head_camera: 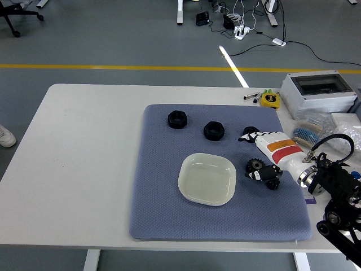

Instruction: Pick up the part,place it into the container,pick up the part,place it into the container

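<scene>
Head view: right hand [264,167] curls down over the larger gear [255,166] — closing to pinch it — at the dish's [207,179] three o'clock.

A robotics lab or workshop: grey concrete floor [113,34] marked with a yellow painted line [113,66], tangled black cables and a white power strip [241,31], a white bench [84,164], a grey plastic electrical enclosure [318,93]
</scene>
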